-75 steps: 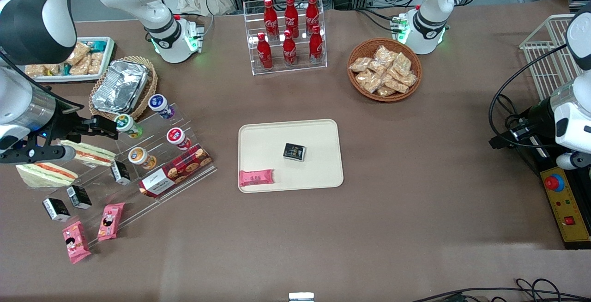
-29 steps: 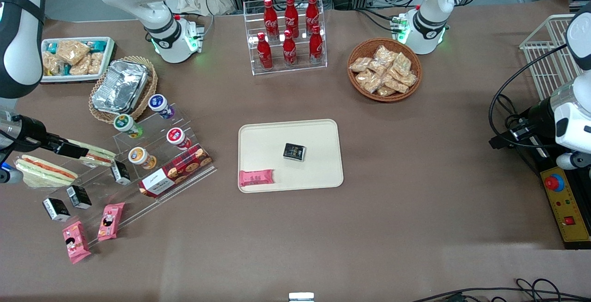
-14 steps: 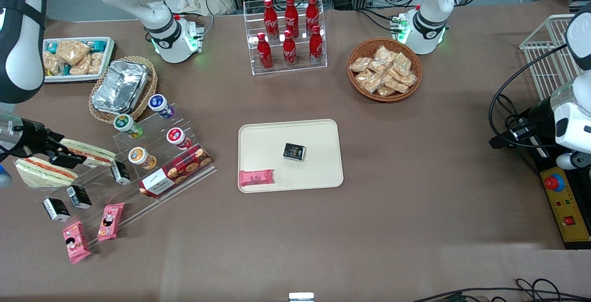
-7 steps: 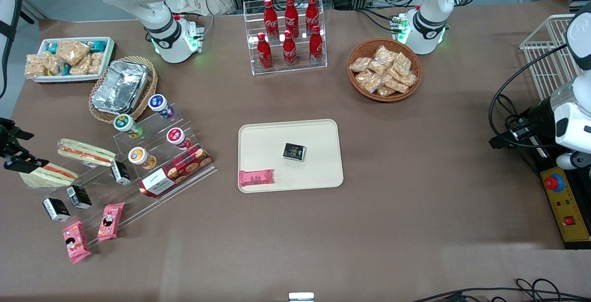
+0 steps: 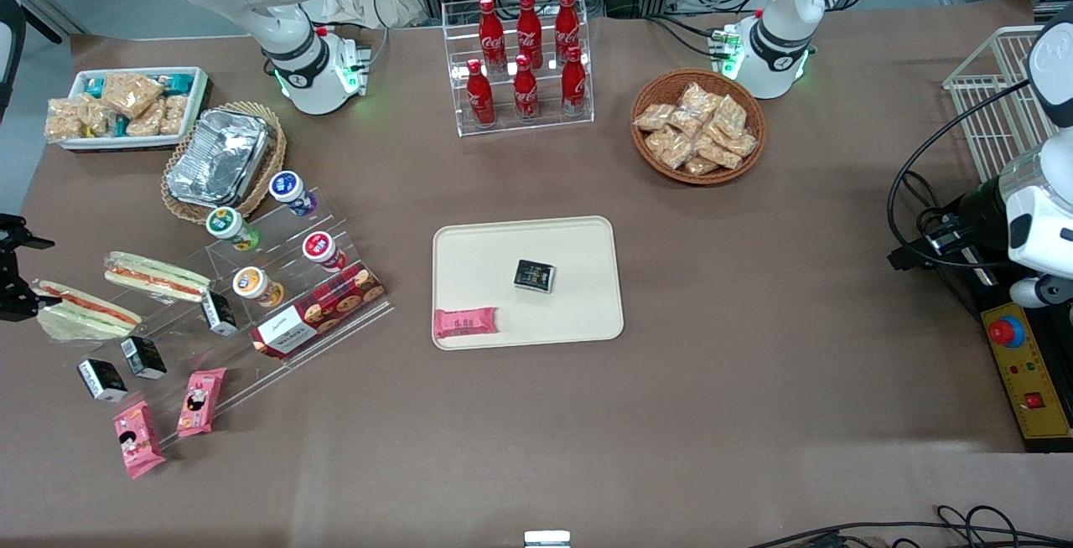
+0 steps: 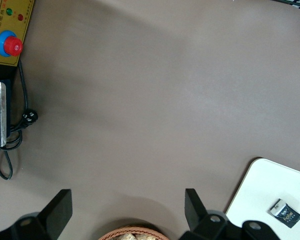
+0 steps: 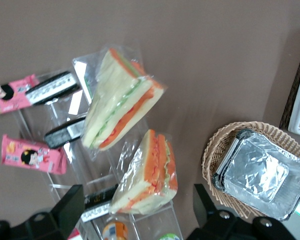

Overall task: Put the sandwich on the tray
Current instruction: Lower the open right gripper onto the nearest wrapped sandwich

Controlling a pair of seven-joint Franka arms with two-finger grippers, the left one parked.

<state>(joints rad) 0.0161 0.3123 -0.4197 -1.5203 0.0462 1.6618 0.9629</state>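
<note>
Right wrist view shows the claw [image 7: 132, 217] spread wide, holding nothing, raised over 2 wrapped sandwiches. The nearer one, the sandwich [image 7: 149, 175], lies directly beneath the claw on the clear display rack [image 7: 90, 165]; the second sandwich [image 7: 121, 103] lies just past it on the rack. The tray [image 5: 469, 246] sits well away from the claw, toward the desk's middle, already carrying 1 pink bar [image 5: 465, 323] and 1 black packet [image 5: 534, 276]. Judgement: the reach stage is in hand, nothing gripped yet. Next move calls for descending, fingers straddling the wedge across its bread faces, and closing gently so the wrap does not slip.
</note>
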